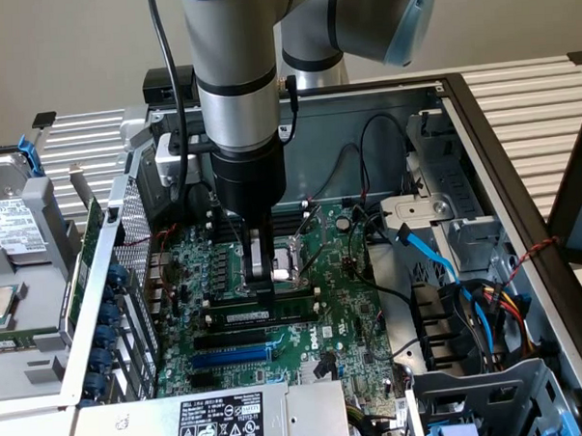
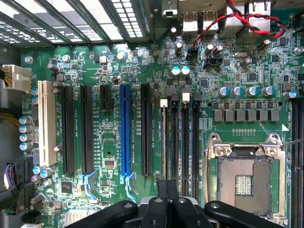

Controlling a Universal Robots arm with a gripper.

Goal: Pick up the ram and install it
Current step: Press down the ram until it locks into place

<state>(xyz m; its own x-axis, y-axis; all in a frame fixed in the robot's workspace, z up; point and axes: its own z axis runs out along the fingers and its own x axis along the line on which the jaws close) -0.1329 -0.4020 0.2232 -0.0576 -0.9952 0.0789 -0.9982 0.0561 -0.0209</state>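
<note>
Slatted metal forms the counter (image 1: pixel 527 92), and on it an open computer case (image 1: pixel 481 142) is laid on its side against a plain beige wall. At the exterior view's left, a removed drive with a white label (image 1: pixel 12 235) is seen beside the case, followed by a row of blue card clips (image 1: pixel 108 332) along the case wall. The green motherboard (image 1: pixel 344 322) is exposed in the middle, with a blue expansion slot (image 1: pixel 234 356) near its lower edge and the labelled power supply (image 1: pixel 218 419) below that.

The end effector (image 1: pixel 263 294) is brought straight down from the grey arm (image 1: pixel 232 76) over the memory slots, just in front of the CPU socket (image 1: pixel 291 259) in the exterior view. Its fingers are seen drawn fully together. The ram (image 1: pixel 276 315) is found directly beneath the fingertips, standing on edge in a black slot, its white label facing the camera. Its long axis is laid across the exterior view, from left to right, parallel to the neighbouring slots.

In the wrist view the ram (image 2: pixel 164 142) is seen edge-on as a thin strip in the slot nearest the black expansion slot, with the end effector (image 2: pixel 167 190) centred over one end of it. Whether the closed fingers are pinching the top edge or only resting on it cannot be told. At the exterior view's right, a blue data cable (image 1: pixel 433 255) and bundled wiring are seen by the drive bays.
</note>
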